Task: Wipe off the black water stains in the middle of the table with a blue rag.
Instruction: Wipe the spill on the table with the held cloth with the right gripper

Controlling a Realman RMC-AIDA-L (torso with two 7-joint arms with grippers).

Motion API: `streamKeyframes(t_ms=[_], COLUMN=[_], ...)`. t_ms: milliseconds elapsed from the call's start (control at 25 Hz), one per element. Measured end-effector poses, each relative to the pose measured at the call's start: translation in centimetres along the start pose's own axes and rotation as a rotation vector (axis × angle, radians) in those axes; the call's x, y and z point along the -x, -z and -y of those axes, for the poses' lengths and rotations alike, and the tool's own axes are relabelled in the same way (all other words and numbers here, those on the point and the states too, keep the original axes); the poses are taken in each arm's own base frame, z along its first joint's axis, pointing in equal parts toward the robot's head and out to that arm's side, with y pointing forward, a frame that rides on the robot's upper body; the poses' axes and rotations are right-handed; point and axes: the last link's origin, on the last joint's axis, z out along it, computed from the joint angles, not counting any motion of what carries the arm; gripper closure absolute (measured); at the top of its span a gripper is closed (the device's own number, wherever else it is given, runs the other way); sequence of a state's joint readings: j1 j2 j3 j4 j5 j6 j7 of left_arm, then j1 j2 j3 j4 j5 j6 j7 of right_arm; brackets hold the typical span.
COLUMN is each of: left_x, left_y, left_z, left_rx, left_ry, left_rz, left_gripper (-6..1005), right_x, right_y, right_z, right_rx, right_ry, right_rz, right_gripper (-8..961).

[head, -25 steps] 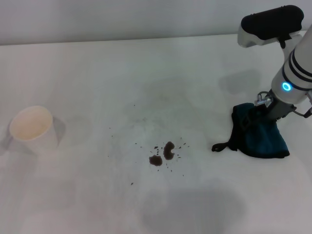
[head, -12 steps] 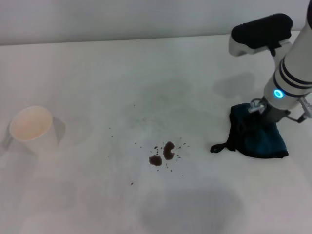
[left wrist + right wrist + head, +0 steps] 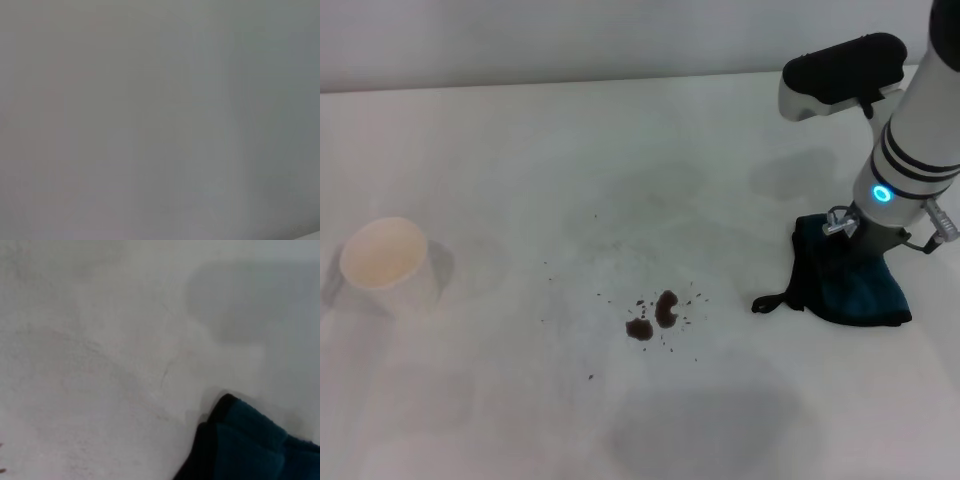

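The right gripper (image 3: 860,245) presses onto the blue rag (image 3: 850,285) near the desk's (image 3: 520,150) right edge; its jaws' state cannot be told. The black water stains (image 3: 655,315) sit mid-desk.
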State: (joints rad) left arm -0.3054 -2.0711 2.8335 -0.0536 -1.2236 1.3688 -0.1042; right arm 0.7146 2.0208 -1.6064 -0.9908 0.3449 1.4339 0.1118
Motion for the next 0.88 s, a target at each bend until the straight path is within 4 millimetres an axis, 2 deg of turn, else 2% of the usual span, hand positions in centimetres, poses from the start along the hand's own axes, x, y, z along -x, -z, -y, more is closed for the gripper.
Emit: streamKeyframes(t_ms=[40,520,760,840,880], left_x=[0.0,0.0,0.0,0.0,0.0], left_y=[-0.1,0.0,-0.1,-0.1,-0.1], left_z=[0.0,0.0,0.0,0.0,0.0], left_rx=[0.0,0.0,0.005,0.008,0.009], left_ry=[0.0,0.0,-0.003,-0.004,-0.004], left_rz=[-0.001,0.0,-0.001,0.0,0.0], left_gripper=[120,120,119,119,119], right_x=[0.0,0.5,0.5,0.6,0.6], right_y=[0.0,0.2,0.7,0.8,0.8], right_z=[-0.1,-0.5,-3.5,-5.3,-5.3], right_rx=[-0.004,-0.007,0.056,0.089,0.089], right_ry=[0.003,0.021,0.103,0.141,0.141], right_rz=[-0.001,0.015,0.041,0.058,0.058], right_gripper=[735,868,869,869,869])
